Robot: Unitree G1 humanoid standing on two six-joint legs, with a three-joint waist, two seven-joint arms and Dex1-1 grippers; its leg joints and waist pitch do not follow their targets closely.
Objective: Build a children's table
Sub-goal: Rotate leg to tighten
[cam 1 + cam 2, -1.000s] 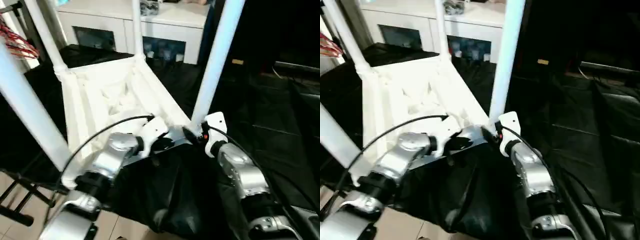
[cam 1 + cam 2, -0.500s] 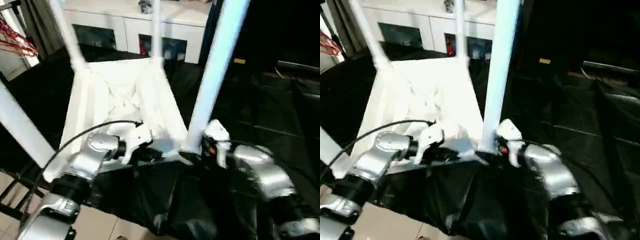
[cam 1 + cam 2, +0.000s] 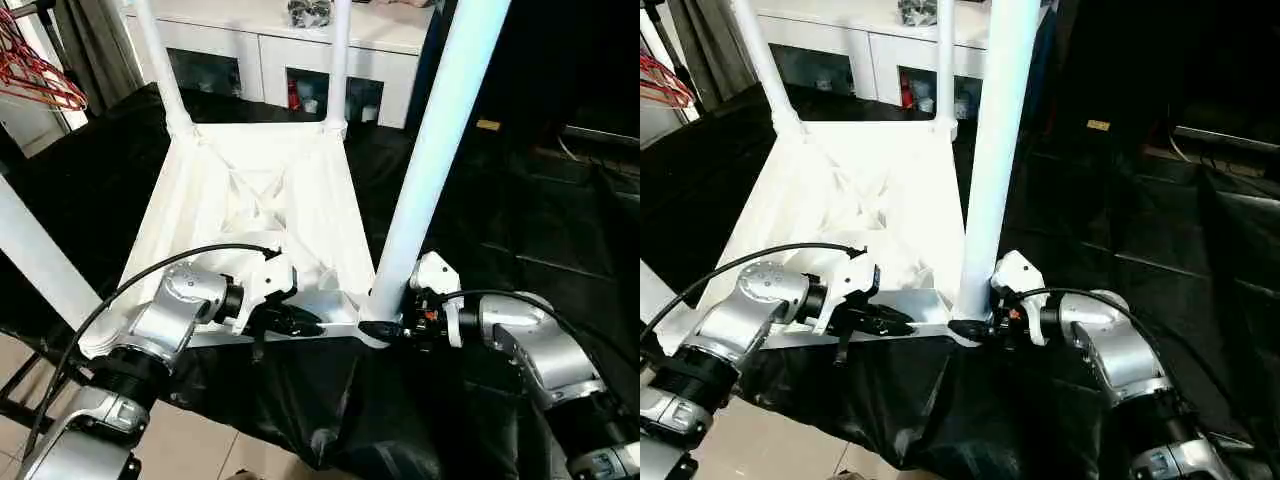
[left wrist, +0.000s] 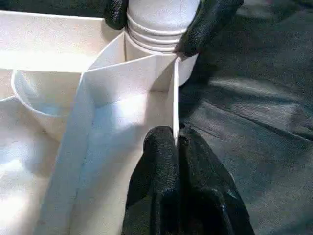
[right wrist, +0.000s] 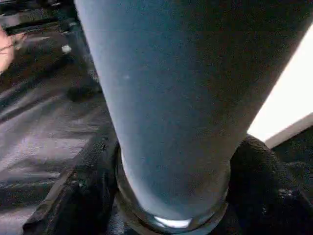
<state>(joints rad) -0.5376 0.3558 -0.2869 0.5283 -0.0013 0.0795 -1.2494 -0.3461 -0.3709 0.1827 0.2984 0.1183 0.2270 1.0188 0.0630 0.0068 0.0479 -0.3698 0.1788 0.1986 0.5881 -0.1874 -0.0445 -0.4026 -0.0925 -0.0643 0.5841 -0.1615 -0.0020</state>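
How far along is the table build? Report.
Done: all four legs stand in corner sockets of the upturned tabletop. In hand: left gripper pinches the near rim, right gripper clasps the near-right leg at its base. Left, likely: seating that leg, then turning the table upright.

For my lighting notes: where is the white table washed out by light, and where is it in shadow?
Left eye view: the children's table is strongly lit, its middle ribs fading into glare. Right wrist view: the near leg lies in shadow against a bright patch. Left wrist view: the rim is bright, the left pincer almost plain black.
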